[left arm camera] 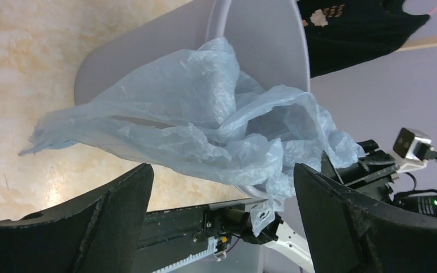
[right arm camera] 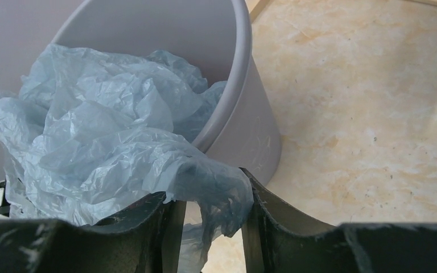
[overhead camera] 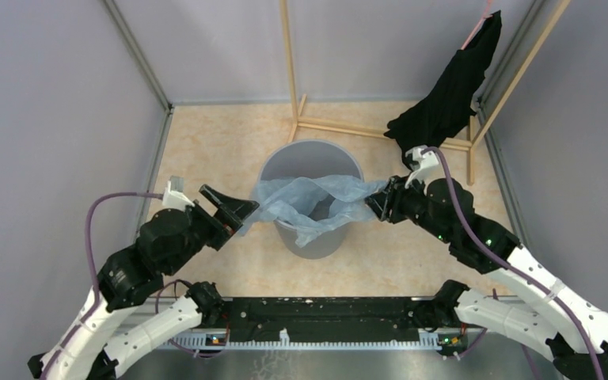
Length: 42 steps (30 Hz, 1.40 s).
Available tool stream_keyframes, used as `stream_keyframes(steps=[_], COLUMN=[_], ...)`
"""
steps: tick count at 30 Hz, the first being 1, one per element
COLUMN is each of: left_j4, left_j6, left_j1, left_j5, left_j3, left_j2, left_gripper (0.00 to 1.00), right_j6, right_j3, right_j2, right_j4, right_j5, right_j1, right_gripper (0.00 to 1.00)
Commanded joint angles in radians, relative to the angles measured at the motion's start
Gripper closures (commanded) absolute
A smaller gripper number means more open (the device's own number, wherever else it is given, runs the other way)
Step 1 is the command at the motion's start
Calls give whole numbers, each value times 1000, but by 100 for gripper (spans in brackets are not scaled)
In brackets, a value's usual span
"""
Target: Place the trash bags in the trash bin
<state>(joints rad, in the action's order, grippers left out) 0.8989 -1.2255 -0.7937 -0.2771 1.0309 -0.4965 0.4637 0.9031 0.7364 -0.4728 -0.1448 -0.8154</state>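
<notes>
The pale-blue trash bag (overhead camera: 309,198) lies crumpled across the mouth of the grey trash bin (overhead camera: 317,244), part inside and part hanging over the near rim. My left gripper (overhead camera: 241,215) is wide open at the bag's left end; in the left wrist view the bag (left arm camera: 193,114) hangs in front of the parted jaws (left arm camera: 222,170), untouched by either finger. My right gripper (overhead camera: 374,202) is at the bag's right end. In the right wrist view its jaws (right arm camera: 207,182) stand partly apart, with a corner of the bag (right arm camera: 216,182) draped over the tips and hanging in the gap.
A black garment (overhead camera: 443,95) hangs from a wooden frame (overhead camera: 348,127) at the back right, close behind my right arm. The bin (right arm camera: 250,125) stands mid-floor on a beige marbled surface. Grey walls close in on both sides.
</notes>
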Motion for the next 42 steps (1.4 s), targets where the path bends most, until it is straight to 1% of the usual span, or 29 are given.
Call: stream_keyframes(steps=[1, 4, 8, 10, 13, 14, 17, 20, 24, 29, 32, 33, 34, 35, 36, 37, 39, 40, 42], left_j4=[-10, 23, 45, -35, -110, -116, -95, -73, -70, -40, -41, -41, -41, -41, -42, -50, -68, -49, -16], left_j6=[-94, -87, -105, -88, -72, -66, -11, 51, 120, 192, 207, 201, 181, 155, 128, 123, 192, 219, 206], left_j1=[0, 0, 1, -1, 0, -1, 1, 0, -1, 0, 0, 0, 0, 0, -1, -1, -1, 0, 0], left_j5=[33, 16, -34, -42, -43, -51, -86, -110, -93, -61, -43, -31, -17, -5, 8, 22, 40, 28, -3], left_j3=[-61, -97, -159, -203, -241, -239, -200, -149, -86, -23, -21, -24, -28, -34, -40, -43, -48, -44, -43], left_j2=[-74, -88, -12, 41, 93, 102, 111, 98, 58, 50, 60, 60, 60, 60, 59, 57, 44, 33, 6], left_gripper=[3, 14, 37, 51, 65, 69, 73, 85, 100, 100, 100, 97, 82, 59, 40, 30, 20, 15, 8], right_j6=[42, 68, 72, 59, 43, 39, 37, 34, 36, 18, 0, -4, -4, -4, -3, 0, 8, 12, 16], right_j3=[5, -17, -33, -32, -19, -12, 3, 5, 0, 21, 40, 44, 44, 45, 43, 38, 27, 19, 9], right_j2=[-8, -36, -63, -58, -38, -32, -12, -9, -11, -10, -8, -10, -9, -10, -10, -11, -12, -14, -15], right_j4=[19, 36, 41, 31, 28, 26, 21, 26, 38, 15, -11, -16, -18, -16, -12, -9, 4, 13, 26], right_j5=[0, -8, -7, -17, -7, -3, 5, 8, 13, 10, -6, -10, -10, -9, -6, -3, 4, 6, 13], right_j1=[4, 3, 4, 4, 4, 4, 4, 4, 4, 4, 4, 4, 4, 4, 4, 4, 4, 4, 4], right_gripper=[62, 61, 60, 59, 60, 59, 59, 60, 60, 59, 59, 59, 59, 59, 59, 59, 59, 59, 59])
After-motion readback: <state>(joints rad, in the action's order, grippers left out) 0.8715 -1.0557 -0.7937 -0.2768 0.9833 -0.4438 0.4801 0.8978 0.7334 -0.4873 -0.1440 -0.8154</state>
